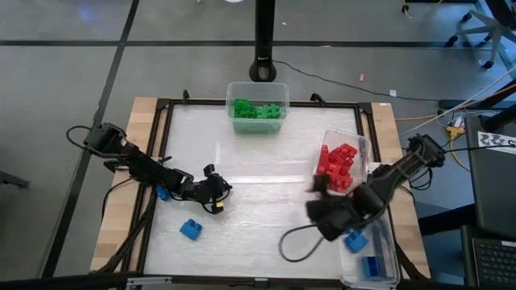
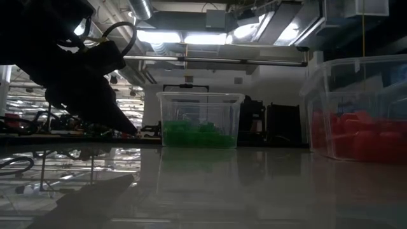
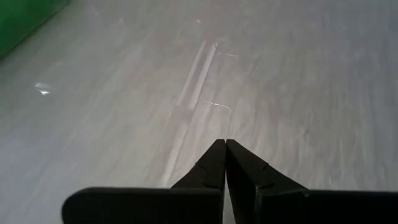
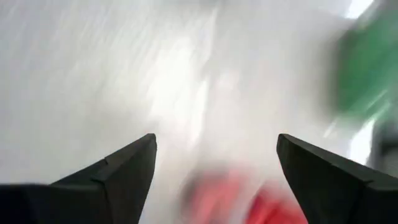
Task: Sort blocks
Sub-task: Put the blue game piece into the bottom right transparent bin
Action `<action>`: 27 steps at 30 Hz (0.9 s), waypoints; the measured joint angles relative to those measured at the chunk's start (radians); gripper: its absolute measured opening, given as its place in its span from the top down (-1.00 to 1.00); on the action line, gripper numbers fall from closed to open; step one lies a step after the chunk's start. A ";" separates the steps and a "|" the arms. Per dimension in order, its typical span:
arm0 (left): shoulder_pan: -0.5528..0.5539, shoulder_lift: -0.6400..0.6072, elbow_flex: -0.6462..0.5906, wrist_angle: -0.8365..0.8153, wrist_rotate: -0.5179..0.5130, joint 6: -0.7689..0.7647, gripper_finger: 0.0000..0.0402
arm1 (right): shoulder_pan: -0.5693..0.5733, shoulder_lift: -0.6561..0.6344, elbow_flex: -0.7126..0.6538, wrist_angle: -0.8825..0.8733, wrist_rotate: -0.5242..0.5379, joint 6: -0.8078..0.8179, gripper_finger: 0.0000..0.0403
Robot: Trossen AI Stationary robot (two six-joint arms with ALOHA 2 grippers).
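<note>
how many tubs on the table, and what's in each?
3. Green tub at the far edge, middle, holding green blocks. Red tub on the right, holding red blocks. Blue tub near right corner, holding blue blocks; the right arm hides part of it.

Left gripper (image 3: pixel 224 146) jaws together, right gripper (image 4: pixel 216 146) jaws apart.

Two dark jointed arms, matte black housings. Left arm (image 1: pixel 137 161): black cables looping along links, small yellow tag near wrist. Right arm (image 1: pixel 387 181): bulky black wrist, thick black cable loop trailing. Fingers (image 4: pixel 118 171) black, wedge-shaped, pointed.
</note>
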 joint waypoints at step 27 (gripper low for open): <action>-0.166 -0.159 0.454 -1.115 0.294 -0.330 -0.02 | -0.322 0.354 -0.426 1.613 -0.279 -0.860 -0.64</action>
